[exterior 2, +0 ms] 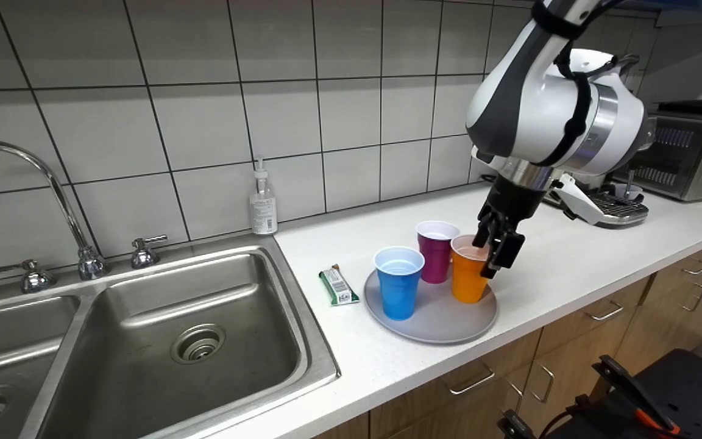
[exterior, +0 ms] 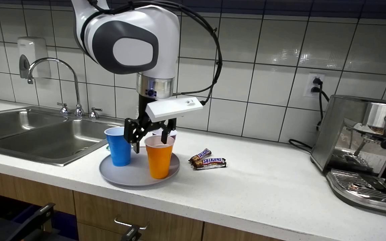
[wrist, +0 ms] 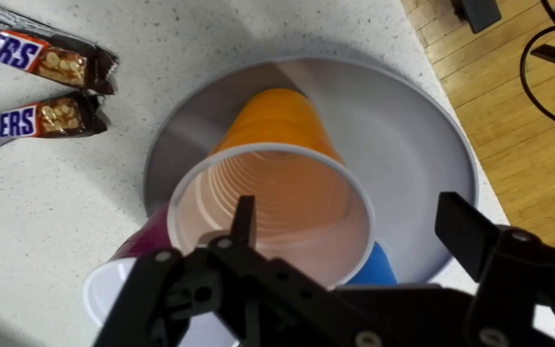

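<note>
My gripper (wrist: pixel 348 202) stands open over the orange cup (wrist: pixel 277 120), with nothing pinched between its fingers. In the wrist view one finger (wrist: pixel 244 221) is over or inside the cup's mouth, and the other is outside it above the grey plate (wrist: pixel 398 144). The upright orange cup (exterior: pixel 159 162) rests on that plate in both exterior views, its rim beside my gripper (exterior: pixel 150 143). A blue cup (exterior 2: pixel 398 292) shares the plate. Behind them a purple cup (exterior 2: pixel 434 259) stands at the plate's far edge; whether it is on the plate I cannot tell.
Two Snickers bars (exterior: pixel 209 163) lie on the counter beside the plate. A green-wrapped bar (exterior 2: pixel 339 285) lies between plate and sink (exterior 2: pixel 302 341). A soap bottle (exterior 2: pixel 263 204) stands by the wall. An espresso machine (exterior: pixel 364 147) is further along the counter.
</note>
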